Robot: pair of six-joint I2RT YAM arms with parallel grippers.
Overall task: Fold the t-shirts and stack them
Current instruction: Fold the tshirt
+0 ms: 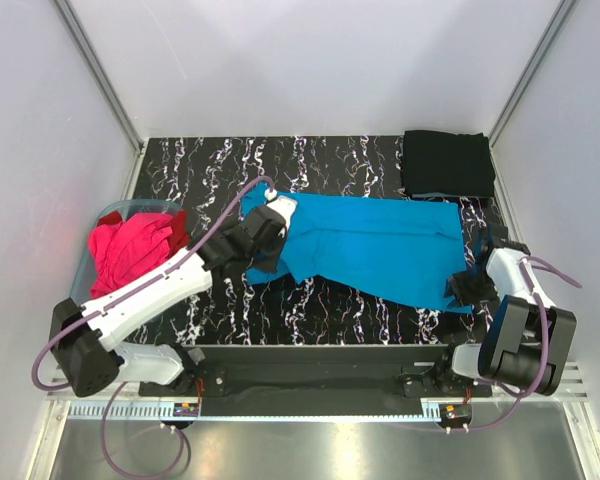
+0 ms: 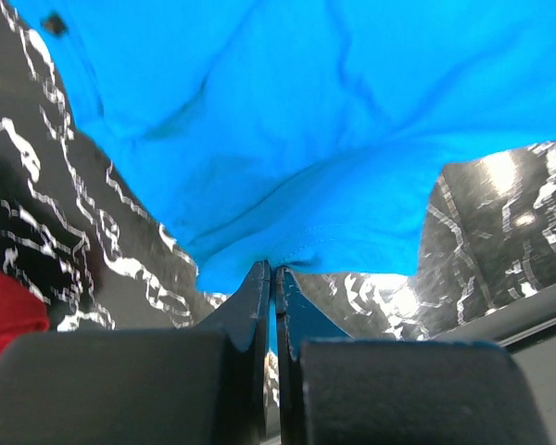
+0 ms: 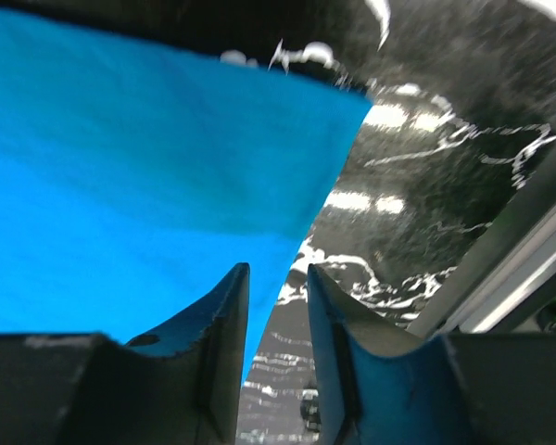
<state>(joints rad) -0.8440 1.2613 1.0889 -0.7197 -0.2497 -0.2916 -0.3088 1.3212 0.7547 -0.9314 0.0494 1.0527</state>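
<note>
Your left gripper point(image 2: 272, 274) pinches the hem of the turquoise t-shirt point(image 1: 375, 245) spread on the table point(image 1: 310, 160), fingers pressed together; your right gripper point(image 3: 278, 278) stands spread, the shirt's edge running into its gap

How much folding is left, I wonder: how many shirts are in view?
4: a blue shirt spread mid-table; a black shirt folded at the far right; a pink shirt and a red shirt heaped in the left tub. More may hide there.
</note>
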